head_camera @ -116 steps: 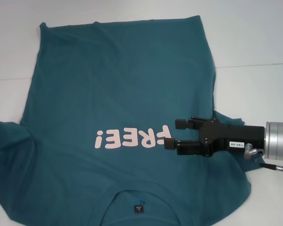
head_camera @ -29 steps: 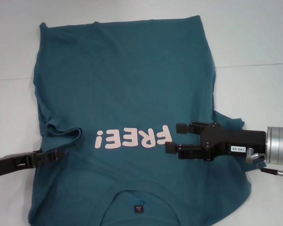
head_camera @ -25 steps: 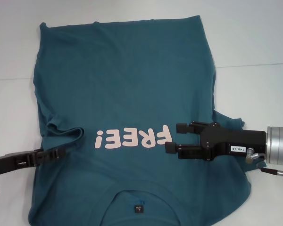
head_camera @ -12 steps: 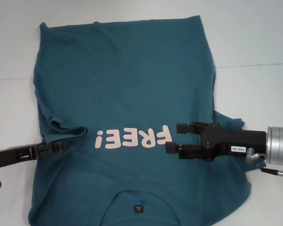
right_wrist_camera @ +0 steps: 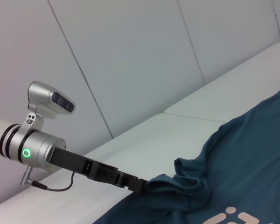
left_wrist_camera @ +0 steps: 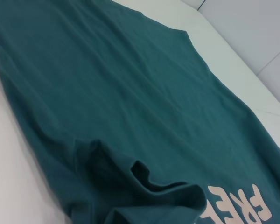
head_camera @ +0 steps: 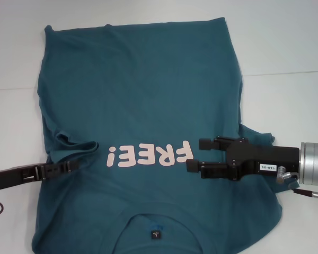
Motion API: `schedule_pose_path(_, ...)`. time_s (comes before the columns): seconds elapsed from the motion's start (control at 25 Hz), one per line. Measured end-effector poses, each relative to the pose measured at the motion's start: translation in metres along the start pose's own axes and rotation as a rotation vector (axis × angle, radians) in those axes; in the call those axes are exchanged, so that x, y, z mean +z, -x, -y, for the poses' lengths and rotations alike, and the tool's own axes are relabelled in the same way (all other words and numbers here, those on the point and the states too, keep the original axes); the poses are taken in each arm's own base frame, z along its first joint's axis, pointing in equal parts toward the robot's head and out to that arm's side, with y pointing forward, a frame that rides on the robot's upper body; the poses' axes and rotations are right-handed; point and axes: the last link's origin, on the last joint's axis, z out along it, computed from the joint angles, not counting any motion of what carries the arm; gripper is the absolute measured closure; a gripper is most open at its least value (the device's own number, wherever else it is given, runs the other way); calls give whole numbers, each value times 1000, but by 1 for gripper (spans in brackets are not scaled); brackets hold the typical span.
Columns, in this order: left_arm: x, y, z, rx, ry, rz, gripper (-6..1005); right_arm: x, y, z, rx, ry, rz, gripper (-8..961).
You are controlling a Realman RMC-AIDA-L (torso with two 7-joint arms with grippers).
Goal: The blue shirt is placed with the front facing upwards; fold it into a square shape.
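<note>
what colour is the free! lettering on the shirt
Pale pink lettering on the dark teal-blue shirt, clearest in the head view.

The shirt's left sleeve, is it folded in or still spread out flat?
Folded in. The left sleeve lies bunched on the blue shirt, the left end effector at its edge. The right sleeve looks folded in too.

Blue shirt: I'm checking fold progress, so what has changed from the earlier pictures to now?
The blue shirt's left sleeve, spread flat on the table earlier, is now folded in onto the body beside the lettering. The left gripper, absent at first, came in holding that sleeve fold and is now edging outward along the shirt's side. The right gripper stayed open over the shirt's right side; the rest of the shirt lies unchanged.
</note>
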Motion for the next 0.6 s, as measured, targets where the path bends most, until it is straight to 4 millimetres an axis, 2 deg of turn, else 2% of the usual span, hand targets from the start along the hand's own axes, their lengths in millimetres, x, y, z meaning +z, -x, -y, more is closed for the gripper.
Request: schedule_pose_path(0.6, 0, 5, 3, -12, -22, 34, 108, -2, -3, -1, 8, -1, 0, 27)
